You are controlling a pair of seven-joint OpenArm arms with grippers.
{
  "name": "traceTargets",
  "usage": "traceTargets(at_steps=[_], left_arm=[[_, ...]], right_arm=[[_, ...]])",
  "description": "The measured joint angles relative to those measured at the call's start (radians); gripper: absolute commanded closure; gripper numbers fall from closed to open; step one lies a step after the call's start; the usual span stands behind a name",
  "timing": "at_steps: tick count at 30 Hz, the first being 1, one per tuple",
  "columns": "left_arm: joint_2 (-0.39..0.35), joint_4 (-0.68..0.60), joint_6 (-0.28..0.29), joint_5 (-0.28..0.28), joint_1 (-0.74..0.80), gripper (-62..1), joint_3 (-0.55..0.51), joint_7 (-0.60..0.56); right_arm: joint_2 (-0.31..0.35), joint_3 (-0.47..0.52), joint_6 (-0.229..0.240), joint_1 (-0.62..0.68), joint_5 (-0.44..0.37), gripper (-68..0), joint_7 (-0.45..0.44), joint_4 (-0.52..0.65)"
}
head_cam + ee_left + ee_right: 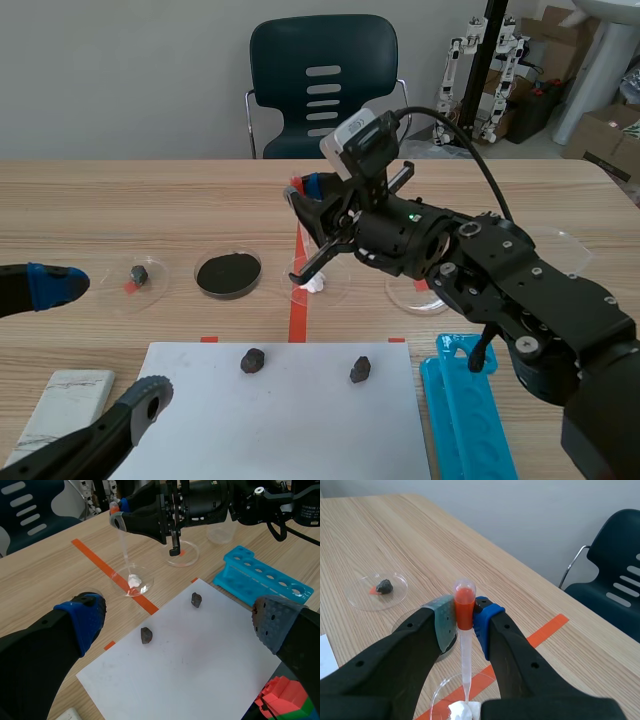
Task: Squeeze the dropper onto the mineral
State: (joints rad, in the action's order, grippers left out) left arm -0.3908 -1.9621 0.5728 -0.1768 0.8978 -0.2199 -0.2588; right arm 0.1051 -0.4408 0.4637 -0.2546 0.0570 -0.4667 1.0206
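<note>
Orange-red at the bulb, clear down the stem: the dropper is clamped btwn the two pads of my right gripper, grey-green pad on one side, blue on the other. It hangs roughly upright, tip down over the clear dish w/ the white mineral in it. Tip is just above the lump; can't tell if it touches. That dish sits on the orange tape line.

My left gripper is raised high on its own side, fingers wide apart, nothing in them, near the white paper. On the paper: a dark rock and a second rock, well apart. Blue tube rack sits just beside the paper. Further along the table are a dish of black powder and a small dark stone in its own clear dish.
</note>
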Motion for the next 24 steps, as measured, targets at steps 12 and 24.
traceTargets(at_steps=[12,24], left_arm=[[0.0,0.0,0.0,0.0,0.0,-61.5,0.0,0.0],[0.0,0.0,0.0,0.0,0.0,-61.5,0.0,0.0]], right_arm=[[0.0,0.0,0.0,0.0,0.0,-7.7,0.0,0.0],[0.0,0.0,0.0,0.0,0.0,-6.1,0.004,0.0]])
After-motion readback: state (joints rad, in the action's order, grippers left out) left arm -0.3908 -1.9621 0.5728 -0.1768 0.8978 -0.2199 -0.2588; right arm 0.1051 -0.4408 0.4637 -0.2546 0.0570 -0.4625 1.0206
